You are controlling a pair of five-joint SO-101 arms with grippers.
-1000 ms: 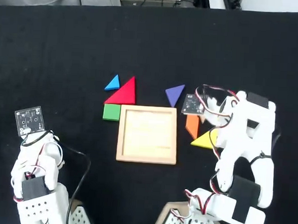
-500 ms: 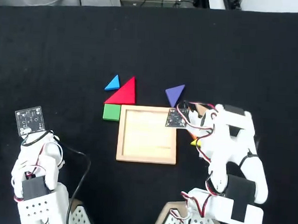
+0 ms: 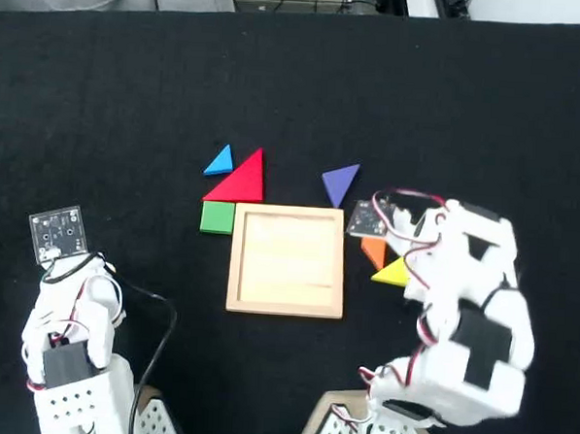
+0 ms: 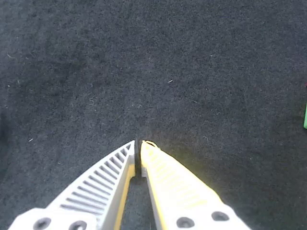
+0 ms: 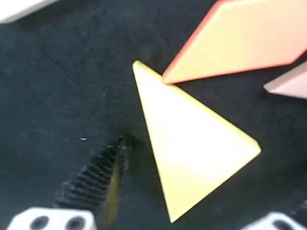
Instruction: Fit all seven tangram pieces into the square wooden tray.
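Right gripper [image 5: 206,177] hovering over the yellow triangle [image 5: 192,153], jaws spread wide to either side of it.
The flat, smooth-faced yellow triangle is lying on the fuzzy black cloth [image 3: 131,102] near the right-hand rim of the square pale-wood tray [image 3: 237,263], close against an orange parallelogram [image 5: 240,38]. The left gripper [image 4: 140,143] is resting with its ribbed fingers pressed together, holding nothing.

left gripper [image 4: 140,143] pinched closed, right gripper [image 5: 209,176] spread apart
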